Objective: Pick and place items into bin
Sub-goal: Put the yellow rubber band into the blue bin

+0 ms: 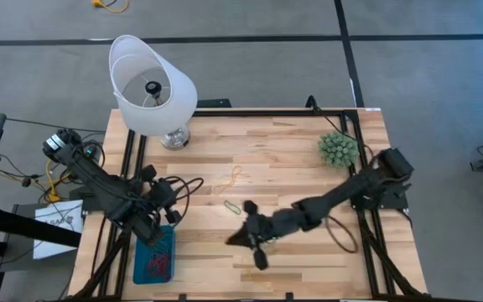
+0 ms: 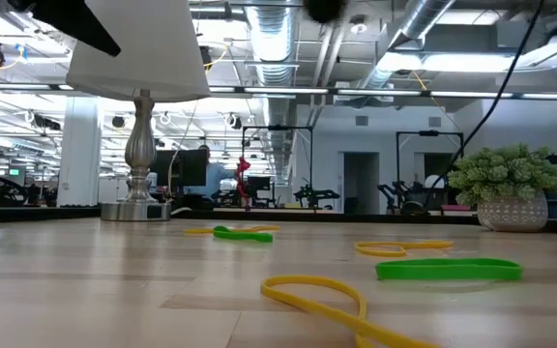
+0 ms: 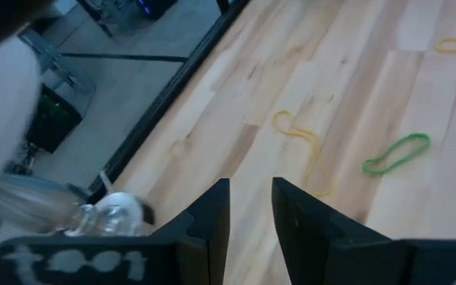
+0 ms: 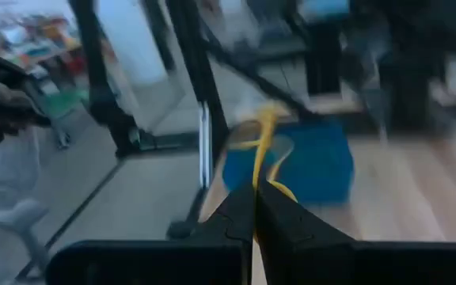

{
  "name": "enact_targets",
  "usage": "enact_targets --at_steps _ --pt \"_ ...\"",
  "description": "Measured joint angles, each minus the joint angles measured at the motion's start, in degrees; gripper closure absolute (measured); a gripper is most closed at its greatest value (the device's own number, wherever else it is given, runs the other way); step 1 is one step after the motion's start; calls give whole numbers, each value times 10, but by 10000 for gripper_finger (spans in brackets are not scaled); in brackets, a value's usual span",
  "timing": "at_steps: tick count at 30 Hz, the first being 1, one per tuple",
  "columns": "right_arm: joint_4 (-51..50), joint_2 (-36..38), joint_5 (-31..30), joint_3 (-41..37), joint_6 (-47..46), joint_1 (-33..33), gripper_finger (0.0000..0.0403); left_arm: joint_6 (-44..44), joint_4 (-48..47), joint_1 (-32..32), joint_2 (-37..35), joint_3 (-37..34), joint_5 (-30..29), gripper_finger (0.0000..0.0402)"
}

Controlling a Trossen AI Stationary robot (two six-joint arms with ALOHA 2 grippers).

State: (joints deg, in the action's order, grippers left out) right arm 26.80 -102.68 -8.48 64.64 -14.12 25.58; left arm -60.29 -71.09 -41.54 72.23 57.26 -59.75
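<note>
The right gripper (image 1: 251, 237) hung over the middle of the table (image 1: 292, 159), its jaws pinched tight on a yellow band (image 4: 261, 146) that dangled loose from the tips, pointed toward the bin (image 4: 311, 162). The bin (image 1: 155, 257) sat at the table's front left corner with a few red bands (image 1: 159, 264) already lying in it. The left gripper (image 1: 159, 216) hovered just beside the bin's far end, its jaws a narrow gap apart and holding nothing. More bands lay scattered on the wood: a green one (image 1: 232, 205) and an orange one (image 1: 234, 178) near the centre, well apart from the bin. A white lamp (image 1: 152, 88) stood at the back left and a spiky plant (image 1: 339, 149) at the back right.
</note>
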Motion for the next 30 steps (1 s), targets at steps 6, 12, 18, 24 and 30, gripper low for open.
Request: enact_targets --at_steps 6,12,18,24,30 --pt "50 -111 28 101 60 -61 402 -122 -169 0 -1 73 -75 315" --pt "46 -265 73 285 80 -87 402 -101 -160 10 -27 93 -136 315" --pt "-10 -389 73 475 82 -93 403 -114 -190 17 -29 92 -110 315" --pt "-77 -497 76 640 81 -100 400 -110 -189 17 -28 92 -108 315" --pt "-141 -551 86 692 78 -104 354 -110 -189 17 -28 92 -98 315"
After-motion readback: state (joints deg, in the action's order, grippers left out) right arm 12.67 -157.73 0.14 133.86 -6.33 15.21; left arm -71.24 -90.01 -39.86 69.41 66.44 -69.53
